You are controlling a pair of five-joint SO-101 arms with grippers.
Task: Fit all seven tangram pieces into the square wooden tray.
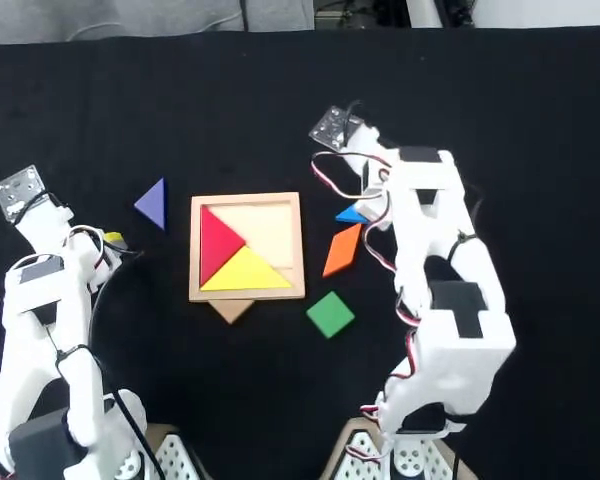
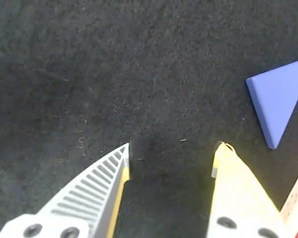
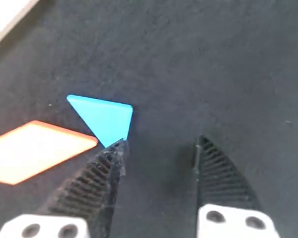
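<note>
**Blue triangle (image 3: pixel 105 118) lies just to one side of the right claw (image 3: pixel 160 148)**

High view: The square wooden tray (image 1: pixel 246 197) is seen in the middle of the black desk (image 1: pixel 500 90). Two pieces are laid flat in it, a red triangle (image 1: pixel 218 243) and a yellow triangle (image 1: pixel 244 270). The rest of the tray floor is bare. Five pieces are out on the desk. A purple triangle (image 1: pixel 153 204) is found near the tray, on the side of the left arm (image 1: pixel 40 330). A tan triangle (image 1: pixel 231 309) is set against the tray's near edge. A green square (image 1: pixel 330 314), an orange slanted piece (image 1: pixel 342 249) and the blue triangle are found on the other side. The right arm (image 1: pixel 430 230) is bent over the blue triangle, so that arm is judged the nearer one.

Left wrist view: The left claw (image 2: pixel 173 161) is held with its fingers apart. Nothing but bare desk is seen between them. The purple triangle is off to one side, apart from the claw.

Right wrist view: The right claw's fingers are spread and nothing is held. One corner of the blue triangle is seen right at the tip of one finger. The rest of it lies outside the gap, toward the orange slanted piece just beside it. A small sideways shift toward the blue triangle is likely needed before it can be gripped.
</note>
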